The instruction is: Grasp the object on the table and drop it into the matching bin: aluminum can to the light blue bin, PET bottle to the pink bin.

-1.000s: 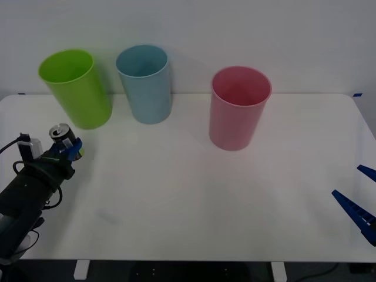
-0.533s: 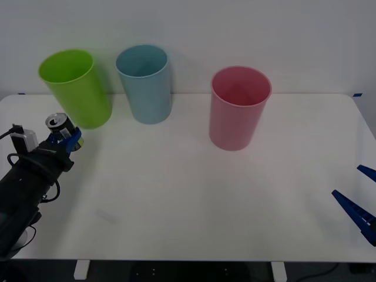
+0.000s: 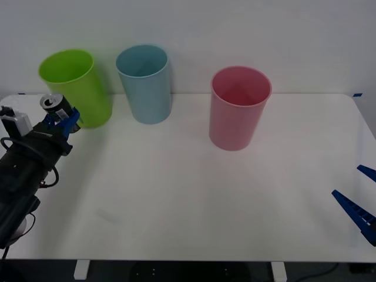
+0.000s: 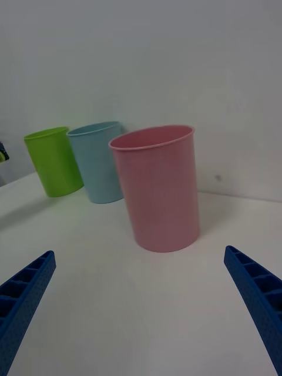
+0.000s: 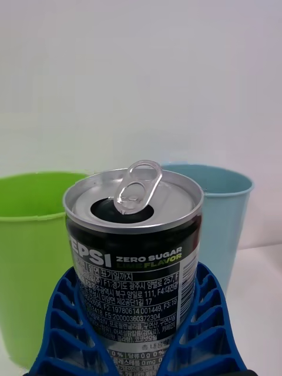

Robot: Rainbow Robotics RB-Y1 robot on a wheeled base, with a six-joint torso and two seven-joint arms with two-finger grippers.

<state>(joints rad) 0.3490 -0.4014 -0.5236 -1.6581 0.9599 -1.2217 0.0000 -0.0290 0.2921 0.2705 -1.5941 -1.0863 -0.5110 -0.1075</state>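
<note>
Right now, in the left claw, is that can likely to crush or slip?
The can is open, tab up, so probably light and easily dented. Its smooth wall could slip, though the left claw cradles it upright.

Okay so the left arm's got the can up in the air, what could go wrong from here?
1. The can is held right in front of the green bin, with the blue bin beside it; an early release could put it in the wrong bin.
2. The can's mouth is open, so tilting might spill any leftover drink.
3. The left end effector could knock the green bin on its way across.
</note>
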